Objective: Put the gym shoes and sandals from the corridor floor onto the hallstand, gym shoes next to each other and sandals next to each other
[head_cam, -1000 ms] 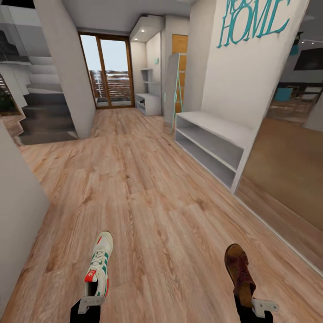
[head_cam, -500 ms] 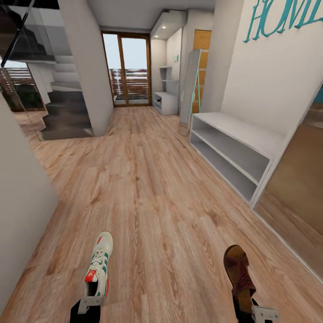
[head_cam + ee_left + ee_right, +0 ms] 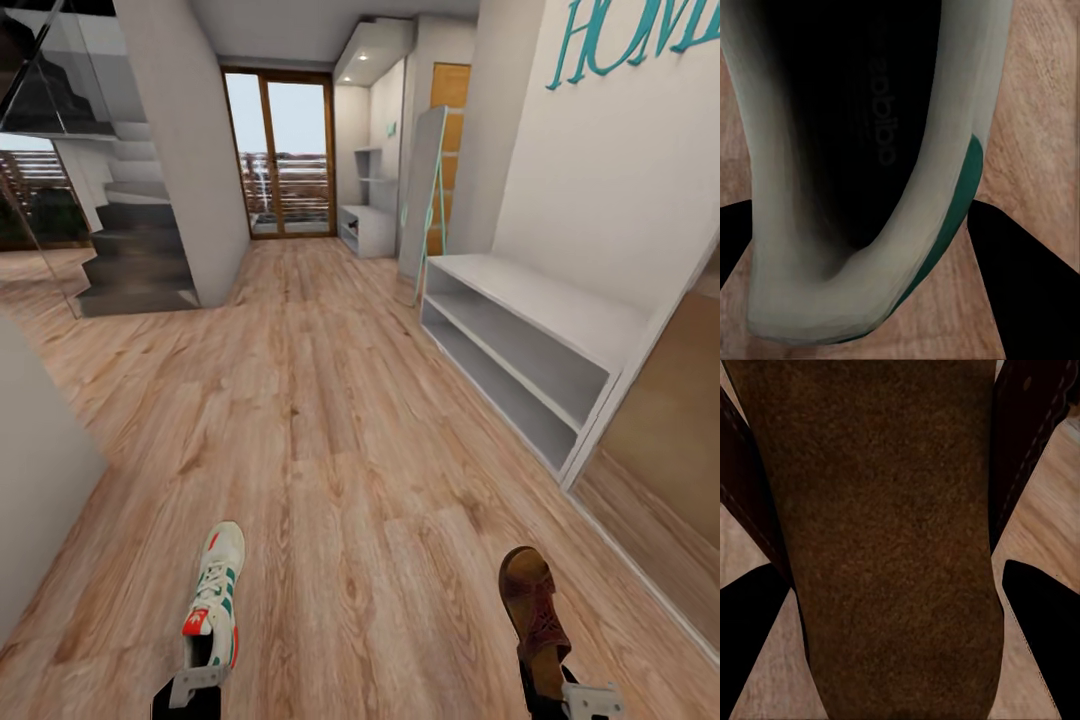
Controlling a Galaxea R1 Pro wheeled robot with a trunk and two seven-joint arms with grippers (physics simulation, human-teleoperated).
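Two items carried: one gym shoe [image 3: 214, 600] in the left gripper [image 3: 197, 685]; one sandal [image 3: 530, 612] in the right gripper [image 3: 590, 698]; both held off the corridor floor [image 3: 340, 450], toes pointing forward
Gym shoe, handling: judged light and soft-walled; padded collar will give under pressure; heel end is the firmest place to take hold, and that is where it is taken
Sandal, handling: judged light, with a stiffer sole and block heel; straps loose and unsuitable for a hold; heel end or sole edge preferred
Left gripper: clamped on the heel of the gym shoe [image 3: 870, 187]; dark fingers [image 3: 1027, 277] sit either side of the shoe in the left wrist view; jaws set at shoe-heel width
Right gripper: clamped on the rear of the sandal [image 3: 877, 540]; fingers [image 3: 1042, 622] flank the insole in the right wrist view
Hallstand [image 3: 368, 225]: stands at the far end of the corridor, along the right-hand wall, beside the glass door; well apart from both items
Plain bench [image 3: 520, 350]: nearer, against the right wall; two open shelves; not the target
Risk: soft collar may slip if the grip loosens
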